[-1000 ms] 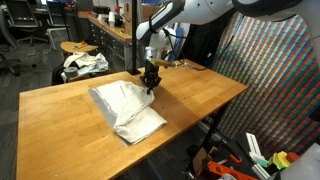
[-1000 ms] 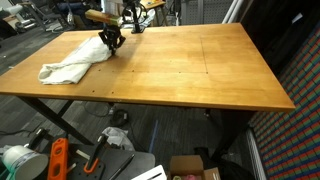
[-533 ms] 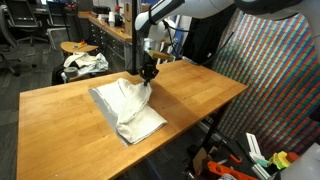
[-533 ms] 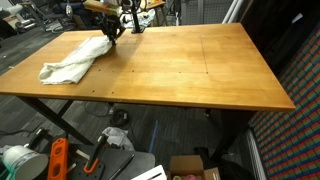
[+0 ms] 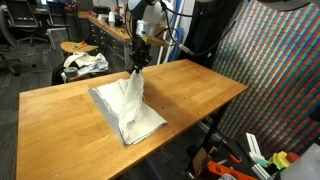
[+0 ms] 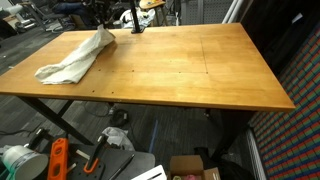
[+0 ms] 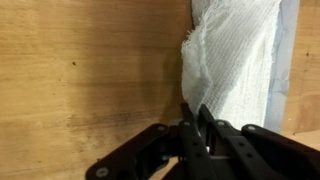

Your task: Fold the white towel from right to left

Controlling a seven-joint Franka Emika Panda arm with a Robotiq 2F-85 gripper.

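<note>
One end effector (image 7: pixel 193 110), jaws clenched on a pinch of the white towel (image 7: pixel 240 60), fills the bottom of the wrist view. The cloth's open weave and ragged edge rise from between the dark jaws against the wood grain of the desk (image 7: pixel 90 70).

In an exterior view the end effector (image 5: pixel 137 66) hangs above the desk (image 5: pixel 60 120) on the robot arm (image 5: pixel 148 22). The white towel (image 5: pixel 130 100) is drawn up beneath it into a narrow peak. Its lower part lies spread and wrinkled on the wood, close to the near edge of the desk, with a greyish hem showing along one side.

In an exterior view from across the desk (image 6: pixel 200 70), the end effector (image 6: pixel 104 25) sits near the far corner, at the top of the frame. The white towel (image 6: pixel 70 62) trails from it in a rumpled diagonal band toward the desk's edge.

Beyond the desk, a smaller bundle of white-and-dark fabric (image 5: pixel 85 63) sits apart from the towel. A multicoloured woven panel (image 5: pixel 270 70) stands to one side. In front of the desk lie an orange tool (image 6: pixel 57 158) and a cardboard box (image 6: pixel 188 167).
</note>
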